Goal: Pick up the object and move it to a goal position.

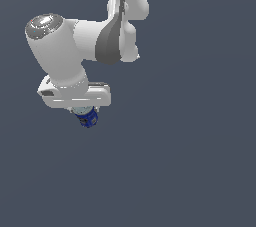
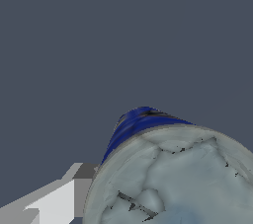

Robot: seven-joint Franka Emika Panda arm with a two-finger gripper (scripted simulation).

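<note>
Can (image 1: 89, 117) sat tucked right up under the gripper (image 1: 86, 113), only its dark-blue lower part and a sliver of pale top poking out beneath the white hand in the exterior view, over toward that view's left. From the wrist view the can filled the frame close up, its silvery-grey mottled top (image 2: 173, 178) huge, blue side (image 2: 136, 122) curving away, and one white finger (image 2: 54, 201) pressed in just beside its rim. I judged the gripper clamped on the can: the thing hung under the hand against plain dark grey, nothing visibly beneath it, so the fingers looked to be all that carried it. Holding it high near the top made sense for carrying, since the body stayed clear below. Whether a surface lay just under it, I couldn't tell. Around it, nothing else showed: no other objects, no goal marker in either view, just the arm's big white links (image 1: 60, 51) above. Nothing seemed to stand in the way of a move
</note>
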